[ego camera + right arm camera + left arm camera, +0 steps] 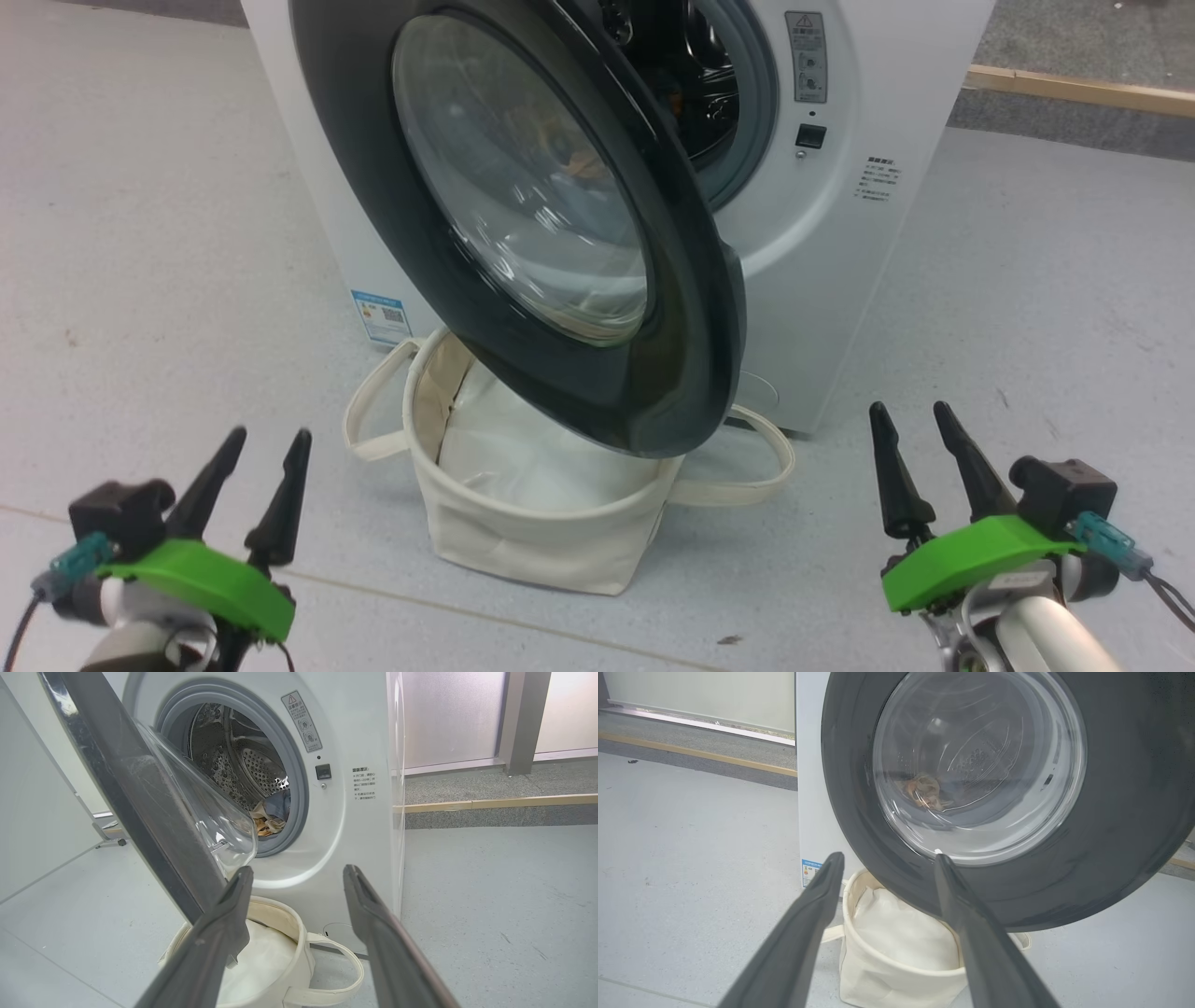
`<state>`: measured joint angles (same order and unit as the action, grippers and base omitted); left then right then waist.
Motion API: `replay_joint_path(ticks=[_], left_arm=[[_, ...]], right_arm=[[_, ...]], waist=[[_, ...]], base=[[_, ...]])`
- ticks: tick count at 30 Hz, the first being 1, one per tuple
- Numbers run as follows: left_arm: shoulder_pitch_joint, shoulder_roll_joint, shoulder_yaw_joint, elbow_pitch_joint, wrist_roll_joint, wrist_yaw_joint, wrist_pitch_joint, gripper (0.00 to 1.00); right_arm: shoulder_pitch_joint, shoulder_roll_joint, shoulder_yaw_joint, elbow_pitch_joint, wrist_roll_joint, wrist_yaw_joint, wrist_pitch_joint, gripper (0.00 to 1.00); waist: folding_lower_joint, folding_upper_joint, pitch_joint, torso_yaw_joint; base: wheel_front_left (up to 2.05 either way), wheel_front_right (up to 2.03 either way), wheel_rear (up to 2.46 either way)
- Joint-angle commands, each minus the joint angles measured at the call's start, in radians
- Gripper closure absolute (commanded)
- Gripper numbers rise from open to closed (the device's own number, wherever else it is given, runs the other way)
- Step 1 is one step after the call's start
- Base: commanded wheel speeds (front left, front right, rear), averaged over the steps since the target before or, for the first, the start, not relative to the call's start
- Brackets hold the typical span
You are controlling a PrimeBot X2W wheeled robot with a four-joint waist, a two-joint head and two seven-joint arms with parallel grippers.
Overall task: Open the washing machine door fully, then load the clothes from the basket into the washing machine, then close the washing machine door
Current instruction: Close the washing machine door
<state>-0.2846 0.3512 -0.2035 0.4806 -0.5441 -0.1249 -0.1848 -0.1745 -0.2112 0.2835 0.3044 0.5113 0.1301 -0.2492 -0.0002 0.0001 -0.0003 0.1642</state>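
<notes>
The white washing machine point(831, 243) stands ahead with its black-rimmed door point(439, 308) swung partly open over the cream basket point(532, 541). Blue and orange-brown clothes point(273, 812) lie inside the steel drum, also dimly seen through the door glass point(924, 791). Inside the basket point(878, 975) only a plain white lump point(523, 457) shows. My left gripper point(271, 437) is open at the lower left, well short of the basket, its fingers point(808, 919) empty. My right gripper point(910, 409) is open at the lower right, beside the washer's corner, holding nothing.
Grey floor point(159, 280) spreads on both sides of the washer. A wooden floor strip point(1074, 89) runs behind at the right. The basket's strap handles point(747, 467) loop out on the floor. A pale wall panel point(37, 812) stands left of the machine.
</notes>
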Motion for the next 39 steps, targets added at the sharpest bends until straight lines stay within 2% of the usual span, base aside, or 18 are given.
replay_joint_path(ticks=[1,6,11,22,39], left_arm=[[-0.048,0.033,0.032,0.000,0.008,-0.006,-0.022,0.00],[-0.069,0.019,0.039,0.089,0.020,-0.005,-0.063,0.00],[-0.082,0.022,0.027,0.120,0.022,-0.006,-0.074,0.00],[-0.087,0.031,0.032,0.134,0.008,-0.006,-0.077,0.00],[-0.073,0.014,0.045,0.130,0.005,-0.006,-0.077,0.00]], right_arm=[[-0.002,-0.019,0.016,-0.029,0.004,0.001,-0.013,0.00],[-0.002,-0.022,0.018,-0.030,0.006,0.001,-0.013,0.00],[0.001,-0.023,0.018,-0.026,0.006,0.001,-0.013,0.00],[0.015,-0.015,0.024,-0.026,0.010,0.001,-0.013,0.00],[0.018,-0.026,0.030,-0.027,0.018,0.001,-0.013,0.00]], waist=[[0.0002,-0.0001,0.000,0.002],[0.0002,-0.0001,0.000,0.003],[0.0002,-0.0001,-0.005,0.001],[0.0002,-0.0001,-0.017,-0.002],[0.0002,-0.0001,-0.027,0.006]], base=[[0.00,0.00,0.00],[0.00,0.00,0.00],[0.00,0.00,0.00],[0.00,0.00,0.00],[0.00,0.00,0.00]])
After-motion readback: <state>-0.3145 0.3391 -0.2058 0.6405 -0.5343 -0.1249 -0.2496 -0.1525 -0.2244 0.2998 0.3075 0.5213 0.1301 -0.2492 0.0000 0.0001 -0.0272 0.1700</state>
